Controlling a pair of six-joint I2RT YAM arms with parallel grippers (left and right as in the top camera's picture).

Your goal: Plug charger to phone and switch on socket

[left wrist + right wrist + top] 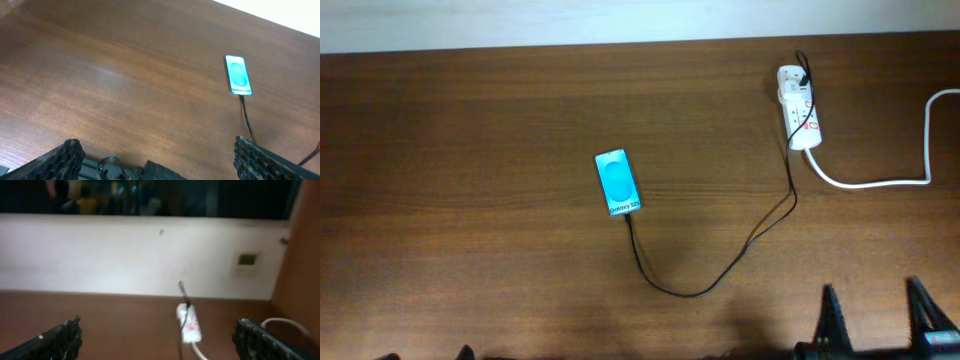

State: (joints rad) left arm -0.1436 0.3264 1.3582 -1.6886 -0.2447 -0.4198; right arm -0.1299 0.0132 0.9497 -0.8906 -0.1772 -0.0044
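The phone lies flat, cyan screen up, near the middle of the tabletop. The charger, a thin black cable, meets the phone's near edge, loops toward the right and climbs to the socket, a white power strip at the far right, where its black plug sits at the far end. A thick white cord leaves the strip's near end. The right gripper and left gripper both stand wide, holding nothing, well apart from these.
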